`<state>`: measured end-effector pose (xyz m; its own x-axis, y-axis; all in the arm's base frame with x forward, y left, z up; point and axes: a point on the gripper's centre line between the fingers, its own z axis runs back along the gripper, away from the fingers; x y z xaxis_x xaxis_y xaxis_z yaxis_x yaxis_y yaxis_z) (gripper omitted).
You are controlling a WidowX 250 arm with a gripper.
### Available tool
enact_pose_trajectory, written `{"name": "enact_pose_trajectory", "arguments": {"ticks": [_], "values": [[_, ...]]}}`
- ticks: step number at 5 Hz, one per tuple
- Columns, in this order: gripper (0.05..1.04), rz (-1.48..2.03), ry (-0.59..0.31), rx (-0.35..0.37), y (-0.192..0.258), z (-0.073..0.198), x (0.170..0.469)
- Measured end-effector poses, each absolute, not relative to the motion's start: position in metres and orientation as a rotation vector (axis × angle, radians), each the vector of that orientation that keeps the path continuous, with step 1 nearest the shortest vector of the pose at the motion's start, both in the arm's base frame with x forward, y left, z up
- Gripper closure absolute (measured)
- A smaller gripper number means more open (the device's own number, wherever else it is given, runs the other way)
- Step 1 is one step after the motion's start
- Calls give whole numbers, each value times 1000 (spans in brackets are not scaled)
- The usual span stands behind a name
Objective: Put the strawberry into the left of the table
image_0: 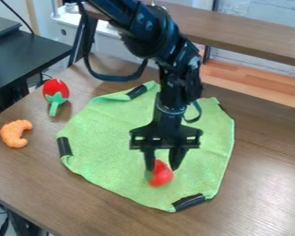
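Note:
The black gripper hangs down over the front middle part of a green cloth. Between its two fingers, which press against it from either side, is the red strawberry, with a bit of green at its left side. Whether the strawberry touches the cloth I cannot tell. The brown table extends to the left of the cloth.
The green cloth has black bands at its corners. Left of it on the table lie a red toy with a green stem and an orange curved toy. A dark side table stands at the upper left.

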<state>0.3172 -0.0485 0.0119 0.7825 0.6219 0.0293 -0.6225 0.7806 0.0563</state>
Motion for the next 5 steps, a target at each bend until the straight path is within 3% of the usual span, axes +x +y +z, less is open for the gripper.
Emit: {"name": "enact_pose_trajectory", "arguments": {"ticks": [1, 2, 3, 5], "values": [[101, 639, 8, 67, -49, 11, 314], [83, 485, 153, 139, -51, 7, 310], [83, 444, 114, 144, -52, 6, 314], [83, 371, 241, 247, -45, -2, 317]]}}
